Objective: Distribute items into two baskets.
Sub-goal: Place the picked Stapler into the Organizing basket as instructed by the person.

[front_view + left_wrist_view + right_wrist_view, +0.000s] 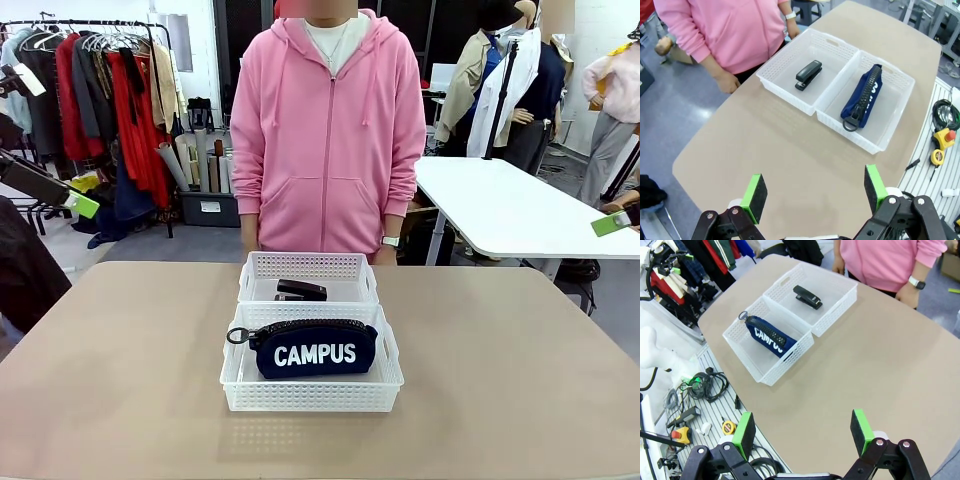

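Front view: we see pouch [315, 350] lying in near basket [311, 394], stapler [301, 290] in far basket [308, 264]. Left gripper [814, 192] and right gripper [802, 429] spread wide, holding nothing. We judge pouch soft, light: pinch mid-body. Stapler rigid, small: grip across sides.

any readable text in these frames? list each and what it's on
"CAMPUS": white capitals on the side of the navy pouch, which lies in the near basket.
"CAMPU": the same print in the right wrist view, last letter hidden.
Black stapler in the far basket: no marking legible.
Tags on the clothes rack behind: too small to read.
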